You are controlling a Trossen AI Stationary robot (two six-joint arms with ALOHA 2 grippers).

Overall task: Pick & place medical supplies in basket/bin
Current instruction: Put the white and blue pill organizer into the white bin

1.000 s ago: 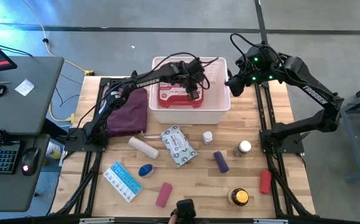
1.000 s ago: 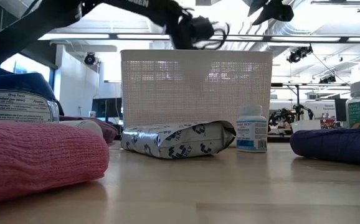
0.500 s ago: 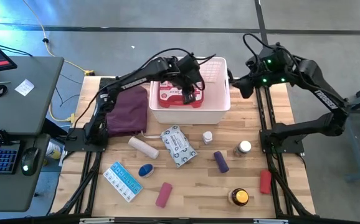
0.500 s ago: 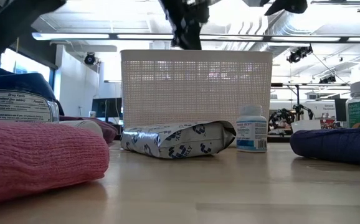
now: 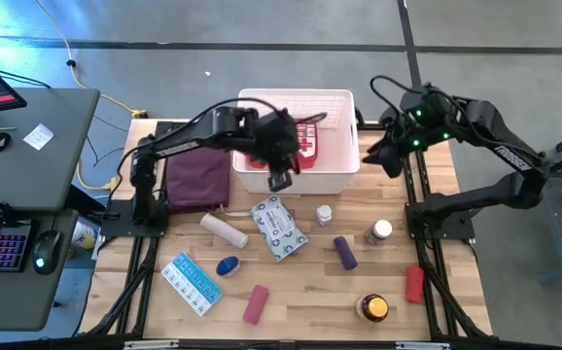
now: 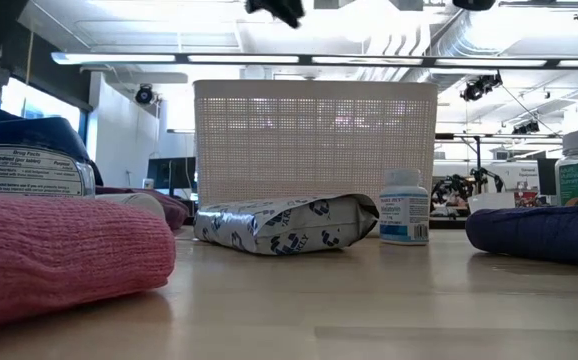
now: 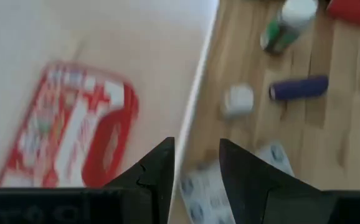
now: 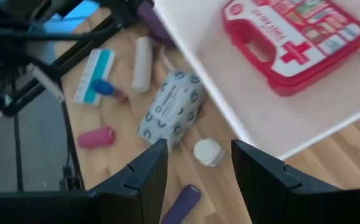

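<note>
The white basket (image 5: 332, 173) stands at the table's far middle. The red first-aid case (image 7: 74, 140) lies flat inside it. My left gripper (image 5: 279, 177) hovers open above the basket's near rim (image 7: 200, 106), touching nothing. My right gripper (image 5: 373, 156) is open in the air off the basket's right side. On the wood nearer me lie the wipes packet (image 5: 278, 228), beige roll (image 5: 223, 230), blue-white box (image 5: 191, 282), pink roll (image 5: 255, 303), purple roll (image 5: 344, 253), a small white bottle (image 5: 325, 212), a white-capped bottle (image 5: 380, 231), the amber jar (image 5: 373, 308) and the red roll (image 5: 414, 284).
A maroon pouch (image 5: 200, 175) lies left of the basket. A small blue item (image 5: 228, 265) sits beside the blue-white box. Arm frames run along both table sides. A desk with a keyboard stands off the table's left. Bare wood shows between the packet and the near edge.
My left gripper has risen from just above the red case inside the basket and moved toward the table's near edge, now over the basket's near rim. My right gripper has drifted a little toward the right and near edges. The case stays in the basket.
</note>
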